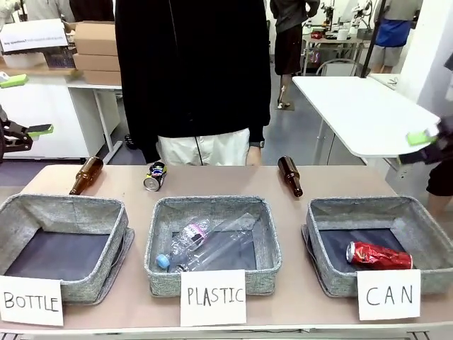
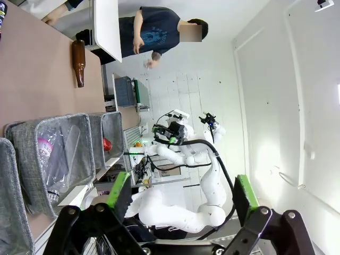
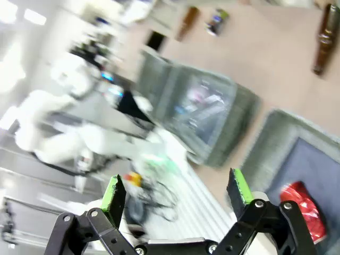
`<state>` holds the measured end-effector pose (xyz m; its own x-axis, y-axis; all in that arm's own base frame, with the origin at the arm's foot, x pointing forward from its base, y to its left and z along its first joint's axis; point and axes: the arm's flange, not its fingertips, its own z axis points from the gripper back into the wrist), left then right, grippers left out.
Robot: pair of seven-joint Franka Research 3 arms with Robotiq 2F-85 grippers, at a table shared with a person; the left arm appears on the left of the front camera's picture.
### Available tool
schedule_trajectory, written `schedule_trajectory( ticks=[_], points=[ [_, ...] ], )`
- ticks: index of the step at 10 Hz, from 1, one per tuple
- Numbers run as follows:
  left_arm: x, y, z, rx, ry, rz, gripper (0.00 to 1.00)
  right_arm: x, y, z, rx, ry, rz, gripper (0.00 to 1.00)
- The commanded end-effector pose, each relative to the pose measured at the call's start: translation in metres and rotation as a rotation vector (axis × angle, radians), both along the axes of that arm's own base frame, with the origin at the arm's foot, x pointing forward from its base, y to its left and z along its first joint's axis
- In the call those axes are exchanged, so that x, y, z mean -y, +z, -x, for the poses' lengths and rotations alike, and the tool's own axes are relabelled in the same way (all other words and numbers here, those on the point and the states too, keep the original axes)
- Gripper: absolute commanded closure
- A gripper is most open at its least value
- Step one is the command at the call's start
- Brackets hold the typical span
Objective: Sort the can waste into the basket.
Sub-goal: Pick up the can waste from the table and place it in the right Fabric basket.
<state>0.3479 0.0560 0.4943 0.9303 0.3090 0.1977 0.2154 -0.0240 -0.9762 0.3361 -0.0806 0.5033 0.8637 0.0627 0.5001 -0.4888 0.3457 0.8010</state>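
A red dented can (image 1: 378, 256) lies inside the grey basket (image 1: 333, 212) marked "CAN" at the right. A black can (image 1: 154, 177) lies on its side on the table behind the middle basket. My right gripper (image 1: 427, 137) hangs open and empty, high at the right edge, above and behind the CAN basket. Its blurred wrist view shows open green pads (image 3: 114, 192), the red can (image 3: 303, 210) in the basket (image 3: 276, 138) and the black can (image 3: 217, 20) far off. My left gripper (image 1: 27, 105) is open and empty at the far left, its fingers (image 2: 119, 188) spread wide.
The middle "PLASTIC" basket (image 1: 159, 244) holds clear plastic bottles (image 1: 205, 241). The "BOTTLE" basket (image 1: 106, 212) stands at the left. Brown glass bottles (image 1: 86, 175) (image 1: 290, 176) lie on the far table strip. A person (image 1: 191, 71) stands at the far edge.
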Motion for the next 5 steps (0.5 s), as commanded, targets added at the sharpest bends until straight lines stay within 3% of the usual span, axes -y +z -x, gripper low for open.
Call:
schedule_trajectory(
  ticks=[1, 2, 3, 5],
  points=[
    [0.001, -0.001, 0.003, 0.019, -0.008, 0.007, 0.00, 0.015, -0.014, -0.016, -0.100, -0.127, -0.598, 0.00],
    [0.001, -0.001, 0.003, 0.019, -0.008, 0.007, 0.00, 0.015, -0.019, -0.017, -0.080, -0.189, -0.648, 0.00],
    [0.001, -0.001, 0.003, 0.019, -0.008, 0.007, 0.00, 0.012, -0.003, -0.002, -0.030, -0.027, -0.165, 0.00],
    [0.001, -0.001, 0.003, 0.019, -0.008, 0.007, 0.00, 0.012, -0.003, -0.002, -0.030, -0.027, -0.165, 0.00]
  ],
)
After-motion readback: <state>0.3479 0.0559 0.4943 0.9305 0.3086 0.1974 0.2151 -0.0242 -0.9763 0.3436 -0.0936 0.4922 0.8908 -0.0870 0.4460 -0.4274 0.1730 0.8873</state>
